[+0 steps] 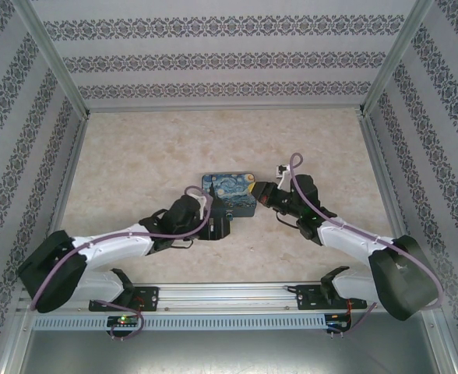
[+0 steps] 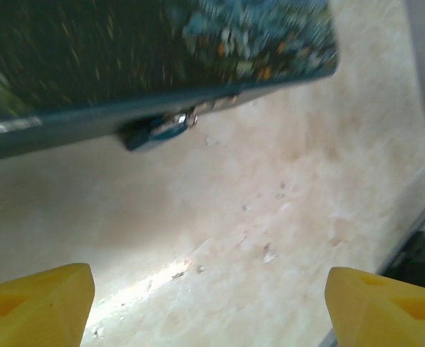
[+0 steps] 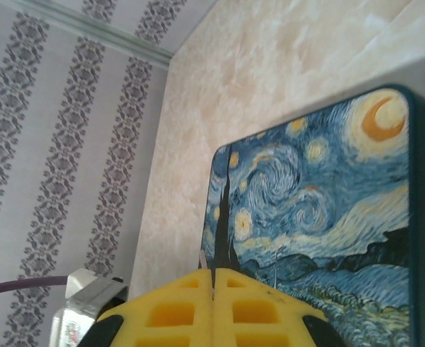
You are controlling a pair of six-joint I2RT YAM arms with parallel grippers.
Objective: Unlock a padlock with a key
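The padlock (image 2: pixel 158 130), tiny with a light-blue body and a shiny shackle, hangs at the front edge of the blue-and-yellow night-sky box (image 2: pixel 126 50). My left gripper (image 2: pixel 209 289) stands wide open a little short of the padlock, its yellow fingers (image 2: pixel 39 303) holding nothing. From above, the left gripper (image 1: pixel 217 224) is at the near side of the box (image 1: pixel 227 191). My right gripper (image 1: pixel 254 190) is at the box's right end. Its yellow fingers (image 3: pixel 176 311) are pressed together, so the right gripper (image 3: pixel 213 271) is shut just over the box lid (image 3: pixel 321 217). The key is hidden.
Patterned walls (image 1: pixel 229 54) enclose the marble table (image 1: pixel 135 156) on three sides. A metal rail (image 1: pixel 229 292) runs along the near edge and also shows in the left wrist view as a rail (image 2: pixel 415 246) at the right. A grey piece of the other arm (image 3: pixel 89 289) sits left of my right fingers.
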